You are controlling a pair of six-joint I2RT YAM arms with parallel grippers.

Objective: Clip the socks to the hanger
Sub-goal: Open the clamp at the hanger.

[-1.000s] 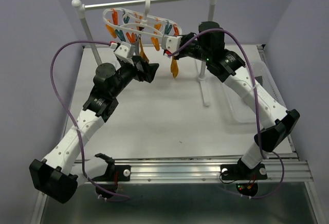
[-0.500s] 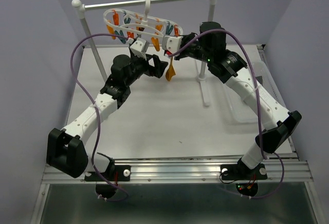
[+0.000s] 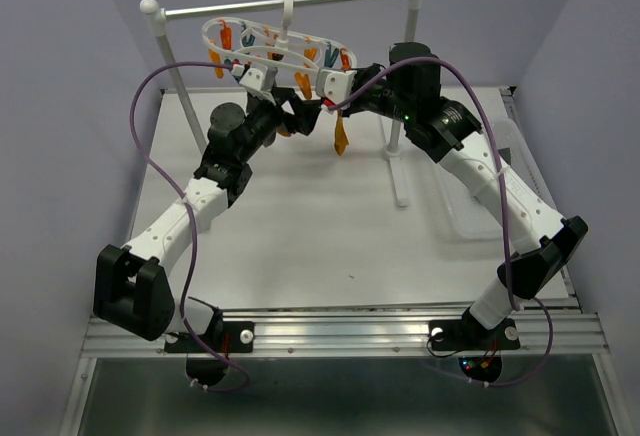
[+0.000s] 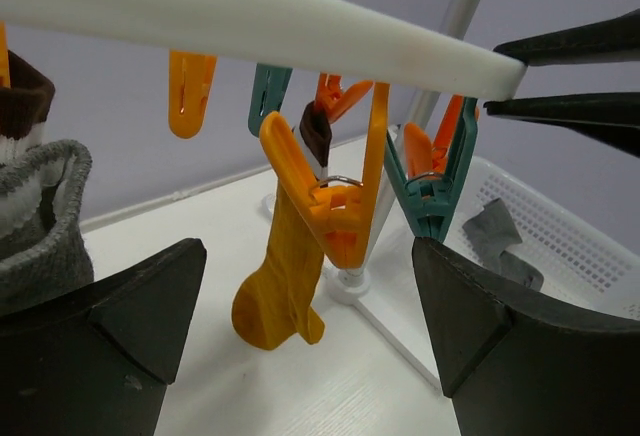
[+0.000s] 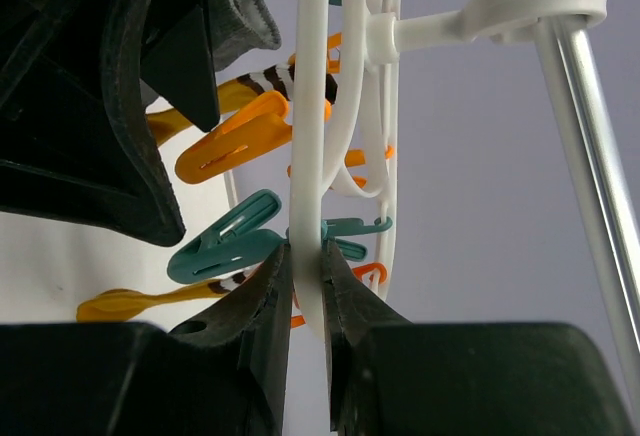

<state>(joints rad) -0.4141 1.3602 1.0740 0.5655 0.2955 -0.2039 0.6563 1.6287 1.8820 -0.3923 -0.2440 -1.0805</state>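
Note:
The white hanger [image 3: 270,48] hangs by its hook from the rail, with orange and teal clips dangling. My right gripper [image 3: 335,84] is shut on the frame's right end [image 5: 310,106], its jaws pressed on both sides of the white bar. A mustard sock [image 3: 341,134] hangs from an orange clip [image 4: 335,206]. My left gripper [image 3: 298,111] is open just below the frame and holds nothing; the mustard sock [image 4: 285,281] hangs beyond its wide-set fingers. A grey sock [image 4: 40,206] and a brown cuff [image 4: 20,96] hang at the left edge. Another dark grey sock [image 4: 500,241] lies in the basket.
The metal rail [image 3: 300,1] rests on two white posts, the right post's foot [image 3: 400,181] lying across the table. A clear plastic basket [image 3: 490,191] stands at the right. A teal clip [image 4: 435,191] hangs beside the orange one.
My left arm has swung toward the rail and to the right, bringing its open gripper under the hanger. The clipped mustard sock has swayed a little. The right gripper has kept its hold.

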